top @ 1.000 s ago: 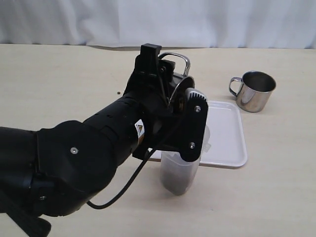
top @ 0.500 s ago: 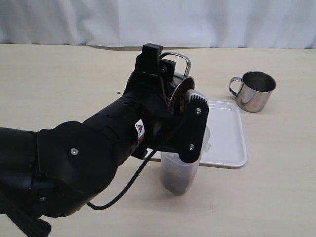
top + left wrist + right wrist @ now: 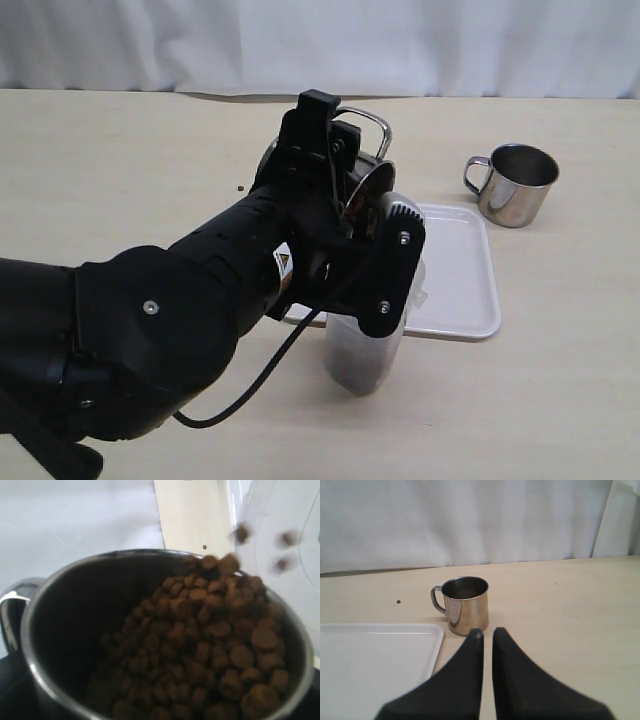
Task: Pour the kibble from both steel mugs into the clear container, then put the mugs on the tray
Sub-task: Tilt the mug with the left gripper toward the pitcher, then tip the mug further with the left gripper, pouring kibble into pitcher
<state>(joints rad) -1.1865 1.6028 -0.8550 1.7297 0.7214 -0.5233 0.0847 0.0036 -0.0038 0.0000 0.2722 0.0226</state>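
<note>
My left gripper (image 3: 362,205) is shut on a steel mug (image 3: 366,182), tilted over the clear container (image 3: 362,355). In the left wrist view, brown kibble (image 3: 210,640) fills the mug's low side. A few pellets (image 3: 242,532) are falling past the rim toward the frosted container (image 3: 295,555). No kibble shows in the container's bottom. The second steel mug (image 3: 515,185) stands upright beyond the white tray (image 3: 455,270). My right gripper (image 3: 486,632) is shut and empty, well short of that mug (image 3: 465,605). It does not show in the exterior view.
A single stray pellet (image 3: 241,187) lies on the table left of the arm. The tray (image 3: 375,655) holds nothing that I can see. A white curtain backs the table. The left arm's bulk hides much of the table's middle.
The left gripper has turned slightly and tilted the mug further over the container. The second mug and tray have not moved.
</note>
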